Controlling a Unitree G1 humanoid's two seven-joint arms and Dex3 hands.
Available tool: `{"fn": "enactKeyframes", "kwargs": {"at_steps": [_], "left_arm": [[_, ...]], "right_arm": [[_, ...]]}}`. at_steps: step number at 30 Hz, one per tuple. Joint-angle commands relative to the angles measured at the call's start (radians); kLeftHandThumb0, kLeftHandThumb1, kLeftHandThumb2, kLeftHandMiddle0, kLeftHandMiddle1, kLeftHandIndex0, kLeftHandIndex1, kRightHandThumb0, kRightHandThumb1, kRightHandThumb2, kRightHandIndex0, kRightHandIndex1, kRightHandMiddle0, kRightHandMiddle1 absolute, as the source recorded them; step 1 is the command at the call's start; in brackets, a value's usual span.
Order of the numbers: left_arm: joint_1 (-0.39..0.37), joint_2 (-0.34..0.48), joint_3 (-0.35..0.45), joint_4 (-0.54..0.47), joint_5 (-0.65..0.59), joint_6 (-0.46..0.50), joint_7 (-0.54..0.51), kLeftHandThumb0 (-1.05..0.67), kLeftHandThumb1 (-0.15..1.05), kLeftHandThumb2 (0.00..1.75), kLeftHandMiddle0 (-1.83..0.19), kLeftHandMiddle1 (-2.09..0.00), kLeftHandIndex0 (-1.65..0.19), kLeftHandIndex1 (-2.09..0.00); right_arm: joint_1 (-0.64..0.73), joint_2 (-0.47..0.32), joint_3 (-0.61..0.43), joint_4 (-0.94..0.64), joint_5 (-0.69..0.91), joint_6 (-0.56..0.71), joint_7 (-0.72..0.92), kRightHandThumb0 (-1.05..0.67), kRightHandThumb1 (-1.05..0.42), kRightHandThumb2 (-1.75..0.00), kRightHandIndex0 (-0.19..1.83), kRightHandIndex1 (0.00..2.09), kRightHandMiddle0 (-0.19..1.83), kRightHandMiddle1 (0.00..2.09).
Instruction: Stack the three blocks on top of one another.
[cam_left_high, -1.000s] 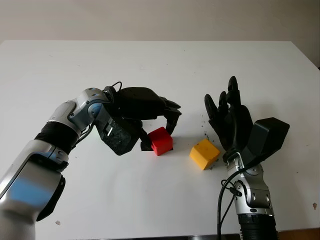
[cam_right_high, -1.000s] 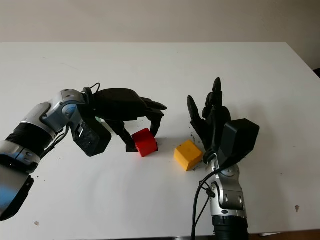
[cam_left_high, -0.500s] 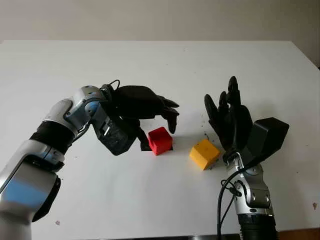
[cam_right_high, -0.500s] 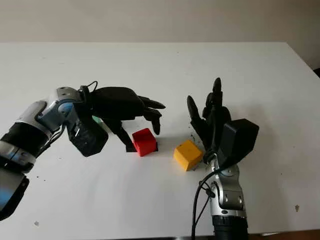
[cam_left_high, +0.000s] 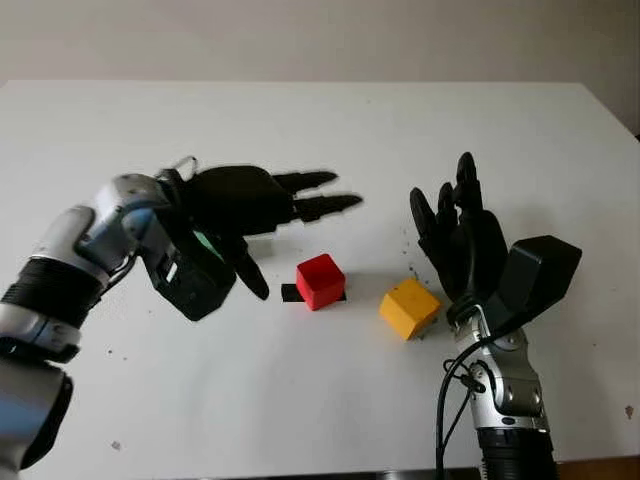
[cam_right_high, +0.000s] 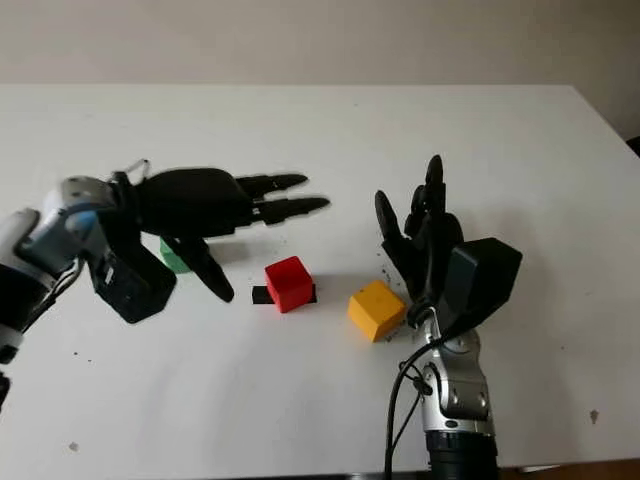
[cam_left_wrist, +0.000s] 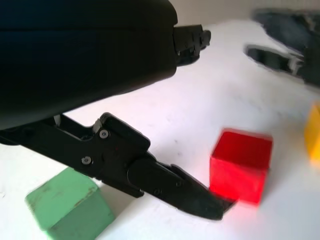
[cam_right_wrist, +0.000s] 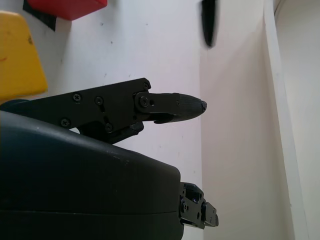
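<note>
Left eye view: white table (cam_left_high: 330, 400), three blocks, none stacked yet. Red block (cam_left_high: 320, 281) near table centre, sitting on a small black marker patch (cam_left_high: 290, 293). Yellow block (cam_left_high: 408, 307) just to its right, apart from it, turned at an angle. Green block (cam_right_high: 176, 255) on the left, mostly hidden behind the left hand in this view.

Left hand (cam_left_high: 250, 205): raised above and left of the red block, fingers extended wide, thumb pointing down, holding nothing.
Right hand (cam_left_high: 458, 235): upright just beside the yellow block, open, nothing in it; contact with the block cannot be told.

Handling, as judged: blocks look small, rigid, light, flat-faced with crisp edges. Likely painted wood or plastic, so a bit slick. No fragility concern. Best hold is across two opposite side faces, thumb against fingers, leaving top and bottom free for seating. The yellow block's rotation calls for wrist alignment first.

View differences: right eye view exposes part of the green block beside the left thumb. Left wrist view gives it best: green block (cam_left_wrist: 70, 207) near the palm side with worn-looking faces, red block (cam_left_wrist: 240, 165) beyond the thumb tip, not touched. Right wrist view puts the yellow block (cam_right_wrist: 19, 57) just beside that hand's shell, red block (cam_right_wrist: 67, 7) farther off.
</note>
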Motion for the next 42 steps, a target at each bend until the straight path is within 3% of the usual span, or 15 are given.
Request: {"fn": "enactKeyframes", "kwargs": {"at_steps": [1,3,5,7,11,16,20,28,32,35,38,42], "left_arm": [[0.046,0.019,0.073,-0.026,-0.096,0.035,-0.012,-0.9,0.92,0.07,0.19,0.0,0.19,0.0],[0.086,0.015,0.141,-0.029,-0.211,0.081,-0.019,-0.95,1.01,0.14,0.19,0.0,0.19,0.0],[0.135,-0.006,0.209,-0.051,-0.344,0.166,-0.038,-0.95,1.04,0.21,0.19,0.0,0.19,0.0],[0.199,-0.041,0.274,-0.088,-0.446,0.246,-0.018,-0.96,1.05,0.39,0.19,0.0,0.19,0.0],[0.343,-0.149,0.375,-0.202,-0.576,0.334,0.087,-0.92,1.05,0.55,0.19,0.0,0.19,0.0],[0.489,-0.327,0.461,-0.355,-0.706,0.435,0.258,-0.82,1.05,0.57,0.19,0.0,0.19,0.0],[0.577,-0.405,0.491,-0.403,-0.717,0.442,0.332,-0.76,1.05,0.65,0.19,0.0,0.19,0.0],[0.68,-0.449,0.51,-0.438,-0.681,0.397,0.361,-0.69,1.05,0.64,0.19,-0.02,0.19,0.0],[0.693,-0.463,0.509,-0.434,-0.678,0.391,0.36,-0.68,1.05,0.66,0.19,-0.01,0.19,0.0],[0.703,-0.468,0.5,-0.444,-0.658,0.402,0.364,-0.67,1.05,0.66,0.19,0.0,0.19,0.0],[0.711,-0.476,0.495,-0.466,-0.642,0.417,0.378,-0.67,1.05,0.66,0.19,0.0,0.19,0.0],[0.705,-0.475,0.499,-0.469,-0.643,0.421,0.374,-0.67,1.05,0.66,0.19,0.0,0.19,0.0]], "right_arm": [[-0.002,-0.017,0.001,-0.028,-0.005,-0.003,0.003,-0.39,-1.05,-0.35,-0.18,0.05,-0.19,0.05],[-0.005,-0.024,0.001,-0.03,-0.011,-0.002,0.002,-0.4,-1.05,-0.35,-0.18,0.06,-0.18,0.05],[-0.009,-0.03,0.0,-0.029,-0.01,-0.004,0.006,-0.4,-1.05,-0.34,-0.17,0.06,-0.18,0.05],[-0.014,-0.037,-0.003,-0.025,-0.009,-0.009,0.014,-0.4,-1.05,-0.34,-0.17,0.06,-0.18,0.05],[-0.028,-0.058,-0.017,-0.037,0.019,0.005,0.049,-0.39,-1.05,-0.34,-0.18,0.05,-0.18,0.05],[-0.063,-0.144,-0.046,-0.066,0.06,0.018,0.133,-0.37,-1.05,-0.32,-0.16,0.06,-0.14,0.07],[-0.096,-0.29,-0.034,-0.094,0.018,0.018,0.242,-0.43,-1.05,-0.25,-0.1,0.09,-0.08,0.09],[-0.131,-0.531,-0.02,-0.188,-0.036,0.035,0.446,-0.48,-0.99,-0.06,0.0,0.12,0.06,0.16],[-0.134,-0.58,-0.026,-0.254,-0.101,-0.003,0.429,-0.42,-0.94,-0.04,0.23,0.22,0.32,0.31],[-0.141,-0.601,-0.011,-0.275,-0.164,-0.032,0.414,-0.39,-0.91,-0.05,0.38,0.22,0.28,0.62],[-0.142,-0.624,0.017,-0.284,-0.261,-0.051,0.396,-0.41,-0.87,-0.05,0.57,0.25,0.43,0.51],[-0.143,-0.639,0.042,-0.283,-0.33,-0.083,0.395,-0.4,-0.84,-0.05,0.8,0.4,0.54,0.54]]}}
